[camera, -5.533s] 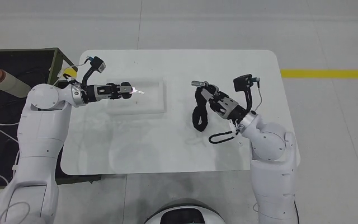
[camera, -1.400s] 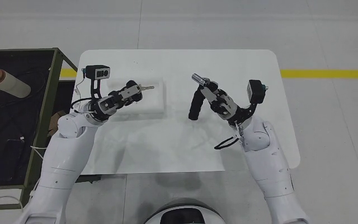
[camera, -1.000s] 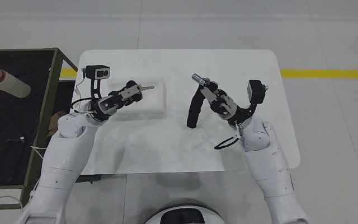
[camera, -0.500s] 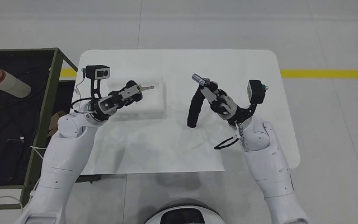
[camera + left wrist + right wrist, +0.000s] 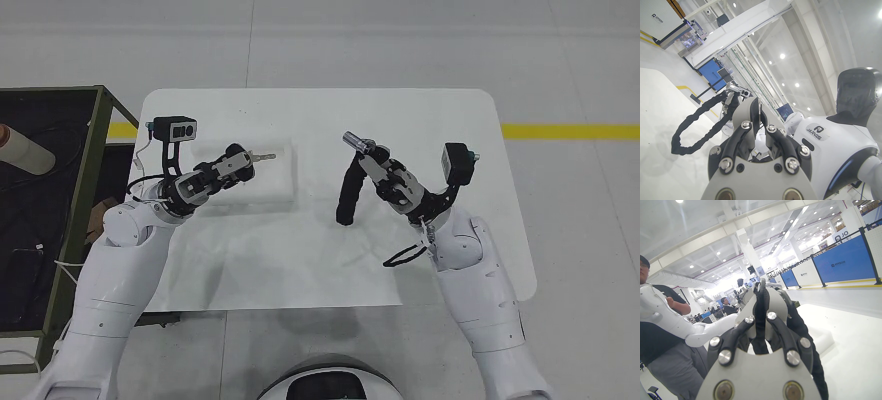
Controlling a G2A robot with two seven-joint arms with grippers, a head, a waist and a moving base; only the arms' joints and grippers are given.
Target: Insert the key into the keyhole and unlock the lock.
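Note:
My left gripper (image 5: pixel 240 160) hovers over the white foam block (image 5: pixel 262 185) at the table's left, shut on a small metal key (image 5: pixel 263 156) whose blade points toward the other arm. In the left wrist view the key (image 5: pixel 759 108) stands edge-on between the pads. My right gripper (image 5: pixel 372 162) is raised above mid-table, shut on the lock's black sleeved cable (image 5: pixel 348 196), which hangs down in a loop. The lock's silver cylinder (image 5: pixel 355 141) sticks out past the fingers, facing the key; a wide gap lies between them. The cylinder (image 5: pixel 732 87) also shows in the left wrist view.
The white table (image 5: pixel 450 110) has rounded corners. A dark cart (image 5: pixel 55 110) stands off its left edge. A thin black cord (image 5: pixel 400 255) loops by the right forearm. The foam block (image 5: pixel 824 338) lies low on the tabletop between the arms.
Since 5.5 s ago the left arm drew in and turned the key rightward, and the right arm raised the lock. Over the last second only the hanging loop sways slightly.

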